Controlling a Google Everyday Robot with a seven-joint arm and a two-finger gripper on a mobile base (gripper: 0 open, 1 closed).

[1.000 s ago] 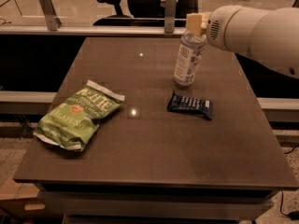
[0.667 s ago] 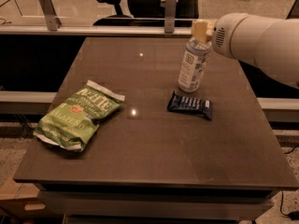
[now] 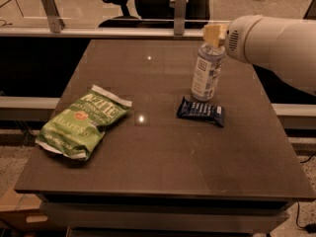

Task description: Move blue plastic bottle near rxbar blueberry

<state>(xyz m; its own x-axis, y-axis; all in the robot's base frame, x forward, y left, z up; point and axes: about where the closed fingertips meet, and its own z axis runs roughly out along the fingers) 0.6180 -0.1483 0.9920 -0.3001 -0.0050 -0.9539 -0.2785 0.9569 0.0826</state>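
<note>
Shifted rightward since a second ago, the tall clear pale-blue plastic bottle [image 3: 207,70] now stands upright just behind the small flat dark blue snack bar [image 3: 201,111]. A green crinkled chip bag [image 3: 84,122] lies well left of the bar. The gripper [image 3: 216,33], above the bar, pinches the bottle's top.
</note>
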